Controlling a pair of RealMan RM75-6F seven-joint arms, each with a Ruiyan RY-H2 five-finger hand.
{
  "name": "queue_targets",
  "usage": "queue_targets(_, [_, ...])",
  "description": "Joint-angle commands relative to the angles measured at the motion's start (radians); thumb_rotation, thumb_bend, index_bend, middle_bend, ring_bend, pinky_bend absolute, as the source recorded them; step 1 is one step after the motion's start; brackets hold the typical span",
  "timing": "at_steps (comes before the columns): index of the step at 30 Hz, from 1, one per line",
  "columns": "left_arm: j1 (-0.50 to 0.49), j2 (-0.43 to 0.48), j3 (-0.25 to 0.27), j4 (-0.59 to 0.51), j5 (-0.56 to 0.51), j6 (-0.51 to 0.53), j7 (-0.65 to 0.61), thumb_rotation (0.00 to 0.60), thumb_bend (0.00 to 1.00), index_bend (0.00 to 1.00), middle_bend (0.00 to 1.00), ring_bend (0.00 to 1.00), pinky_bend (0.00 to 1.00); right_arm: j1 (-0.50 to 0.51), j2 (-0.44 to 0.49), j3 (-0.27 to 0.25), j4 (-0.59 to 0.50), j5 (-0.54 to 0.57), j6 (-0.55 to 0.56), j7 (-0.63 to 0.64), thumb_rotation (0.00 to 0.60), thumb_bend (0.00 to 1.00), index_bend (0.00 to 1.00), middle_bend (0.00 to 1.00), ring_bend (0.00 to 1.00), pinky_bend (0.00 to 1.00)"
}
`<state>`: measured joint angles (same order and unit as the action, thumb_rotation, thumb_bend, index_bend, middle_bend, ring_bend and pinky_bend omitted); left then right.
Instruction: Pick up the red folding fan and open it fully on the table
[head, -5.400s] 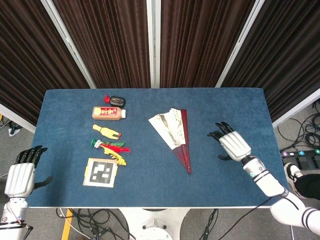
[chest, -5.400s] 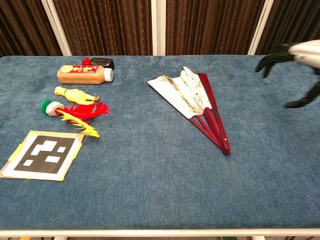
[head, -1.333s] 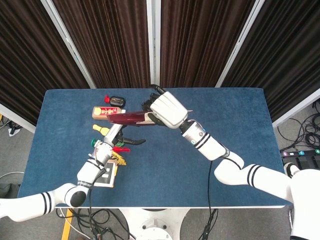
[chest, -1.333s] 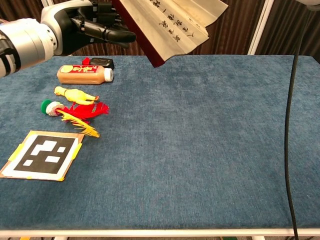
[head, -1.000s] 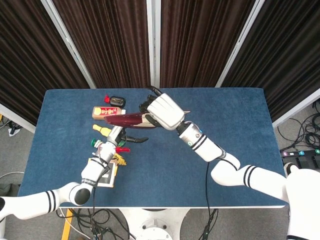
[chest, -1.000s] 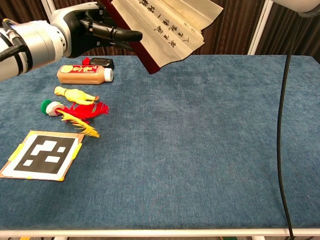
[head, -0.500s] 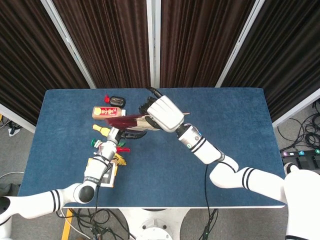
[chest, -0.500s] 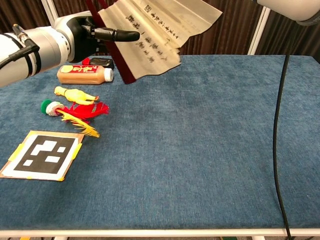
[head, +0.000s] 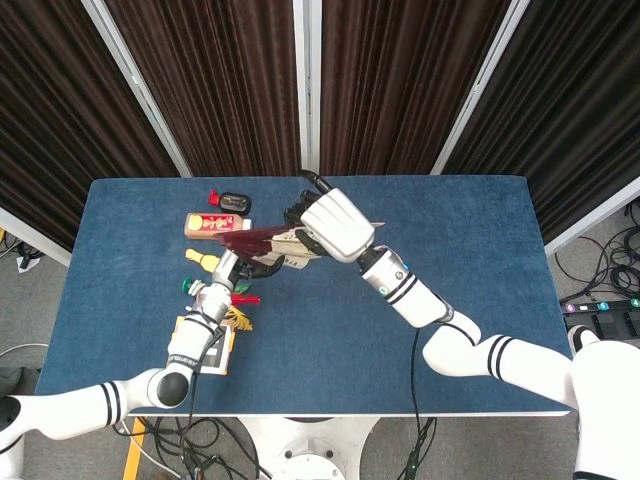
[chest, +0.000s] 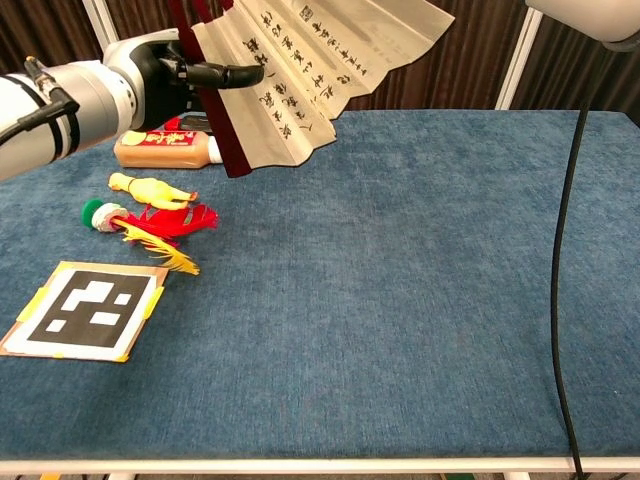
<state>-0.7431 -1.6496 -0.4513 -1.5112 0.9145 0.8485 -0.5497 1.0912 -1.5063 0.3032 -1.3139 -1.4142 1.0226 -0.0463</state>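
The red folding fan (chest: 300, 70) is held in the air above the far-left part of the surface (chest: 400, 300), partly spread, its cream leaf with dark writing fanned out and one red outer rib hanging down at its left edge. The left hand (chest: 175, 72) grips that rib, one finger stretched across the leaf. The right hand (head: 335, 225) clasps the fan from above at its other side. Below, near the far-left corner, lie an orange bottle (chest: 165, 150) and a small black object (chest: 198, 123) behind it. Closer in along the left edge are a yellow toy (chest: 150, 188), a red and yellow feathered toy (chest: 155, 228) and a black-and-white marker card (chest: 85, 310).
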Motion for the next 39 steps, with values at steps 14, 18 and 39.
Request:
queue_targets(14, [0.04,0.069,0.065,0.017,0.087,-0.01,0.059,0.6,0.53,0.64,0.65,0.48,0.46,-0.049,0.074,-0.055,-0.003,-0.067,0.024,0.025,0.6,0.73,1.0,0.82,0.43,0.12])
queue_targets(18, [0.053,0.084,0.087,0.03,0.115,-0.011,0.064,0.6,0.53,0.64,0.65,0.48,0.46,-0.058,0.107,-0.063,-0.014,-0.082,0.025,0.034,0.6,0.73,1.0,0.82,0.43,0.12])
queue_targets(39, [0.052,0.17,0.161,0.057,0.142,0.085,0.412,0.6,0.53,0.64,0.65,0.48,0.46,-0.099,0.282,-0.155,-0.101,-0.213,0.007,-0.092,0.6,0.75,1.0,0.84,0.46,0.12])
